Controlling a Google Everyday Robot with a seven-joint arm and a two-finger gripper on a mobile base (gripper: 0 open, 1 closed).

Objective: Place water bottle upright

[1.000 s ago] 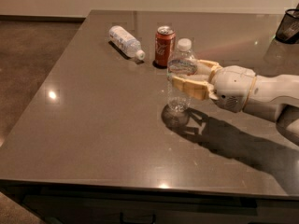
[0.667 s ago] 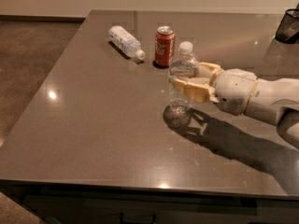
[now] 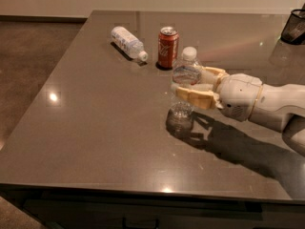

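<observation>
The water bottle (image 3: 185, 80) is a clear ribbed plastic bottle with a white cap. It stands upright on the dark table (image 3: 95, 128), a little right of centre, with its base on the surface. My gripper (image 3: 188, 82) reaches in from the right on a white arm. Its two tan fingers (image 3: 198, 98) sit on either side of the bottle's middle, opening.
A red soda can (image 3: 167, 47) stands just behind the bottle. A shorter bottle with a white label (image 3: 127, 42) lies on its side at the back left. A black mesh holder (image 3: 294, 26) stands at the far right corner. The table's left edge drops to brown floor.
The arm and the bottle have shifted very slightly down in the view. The bottle remains upright between the fingers.
</observation>
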